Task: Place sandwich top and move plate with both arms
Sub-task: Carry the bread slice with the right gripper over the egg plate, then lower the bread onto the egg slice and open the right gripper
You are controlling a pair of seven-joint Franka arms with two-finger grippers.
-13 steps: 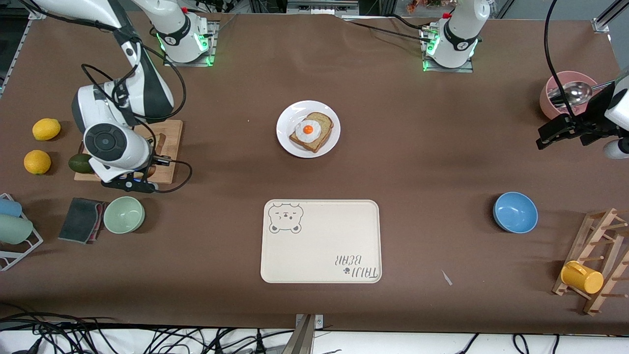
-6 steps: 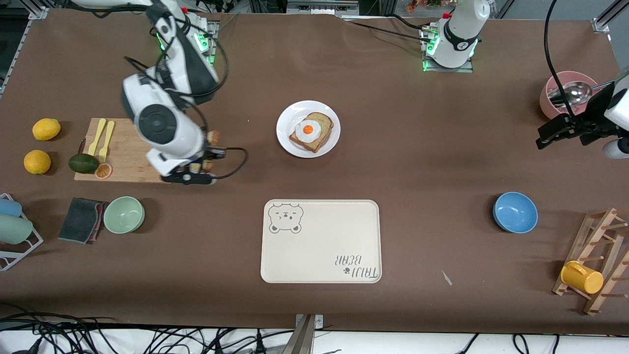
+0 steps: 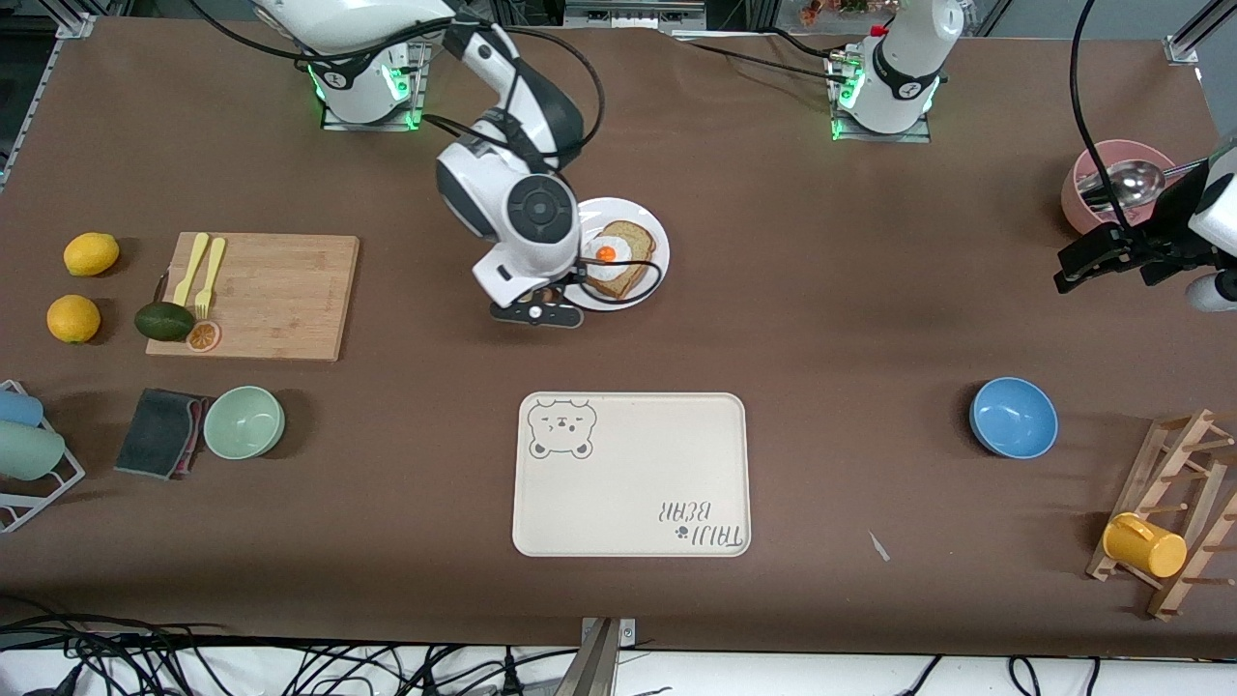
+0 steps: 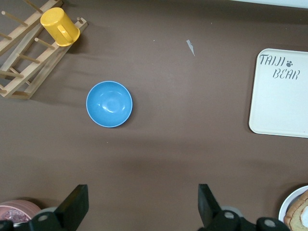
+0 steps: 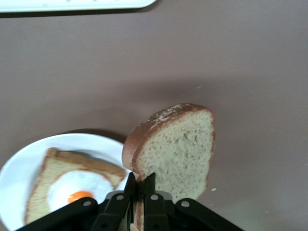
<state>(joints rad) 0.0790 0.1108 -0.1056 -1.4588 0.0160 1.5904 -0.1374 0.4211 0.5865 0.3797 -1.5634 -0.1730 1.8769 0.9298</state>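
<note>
The sandwich top (image 5: pixel 178 149), a tan speckled slice with a brown crust, hangs on edge from my right gripper (image 5: pixel 140 179), which is shut on its lower crust. In the front view that gripper (image 3: pixel 537 307) is over the rim of the white plate (image 3: pixel 653 235) on the side toward the right arm's end, and the wrist hides most of the slice. On the plate (image 5: pixel 24 168) lies a bread slice with a fried egg (image 3: pixel 611 257). My left gripper (image 3: pixel 1102 259) waits open over bare table beside the pink bowl, with nothing between its fingers (image 4: pixel 74 204).
A cream bear tray (image 3: pixel 628 483) lies nearer the front camera than the plate. A blue bowl (image 3: pixel 1013 418), a pink bowl with a ladle (image 3: pixel 1090 193) and a mug rack (image 3: pixel 1174 512) are at the left arm's end. A cutting board (image 3: pixel 271 295) and a green bowl (image 3: pixel 244 421) are at the right arm's end.
My right arm has swung from the cutting board to the plate's edge, carrying the bread slice. The left arm has not moved.
</note>
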